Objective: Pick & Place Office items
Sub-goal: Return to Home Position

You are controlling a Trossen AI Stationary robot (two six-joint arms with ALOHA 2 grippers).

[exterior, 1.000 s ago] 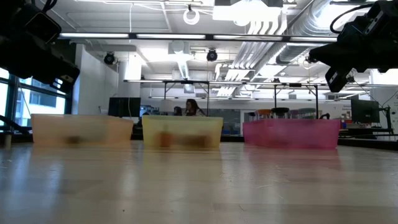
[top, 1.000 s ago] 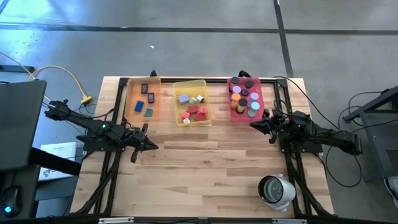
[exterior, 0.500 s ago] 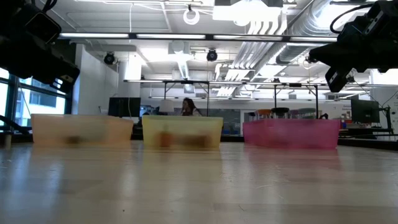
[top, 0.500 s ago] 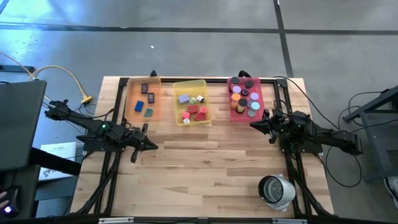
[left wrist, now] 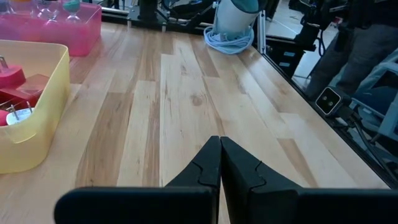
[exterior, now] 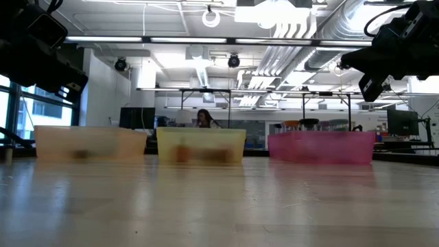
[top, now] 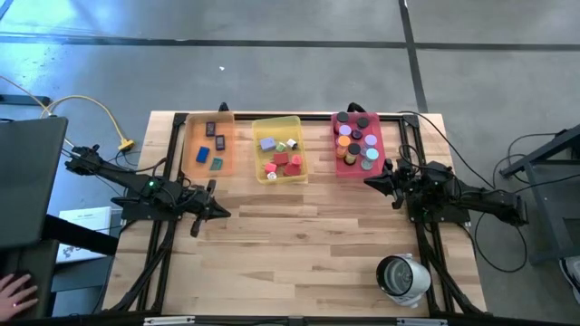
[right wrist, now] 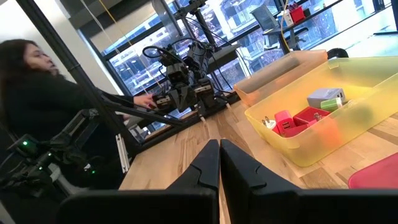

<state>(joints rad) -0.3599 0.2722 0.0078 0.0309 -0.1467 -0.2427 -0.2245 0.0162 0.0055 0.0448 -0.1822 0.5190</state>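
Observation:
The office items lie in three trays along the far edge. Flat dark and blue pieces point(top: 211, 129) are in the orange tray point(top: 192, 156). Cubes and small blocks point(top: 282, 159) fill the yellow tray point(top: 296, 122), and bottles with round lids point(top: 355, 136) the pink tray point(top: 339, 166). My left gripper point(top: 220, 213) hovers shut over the table's left side, nearer than the orange tray, with nothing in it point(left wrist: 220, 146). My right gripper point(top: 370, 181) is shut and holds nothing point(right wrist: 219, 149). It hovers just on the near side of the pink tray.
A white-grey round device point(top: 403, 277) with a coiled cord stands at the near right corner. Bare wooden tabletop point(top: 299, 244) stretches between the arms. A person sits beyond the table's left edge point(right wrist: 37, 93), and a hand point(top: 14, 292) shows by the near left corner.
Both arms have kept still. A person's hand has come into sight off the table's near left corner.

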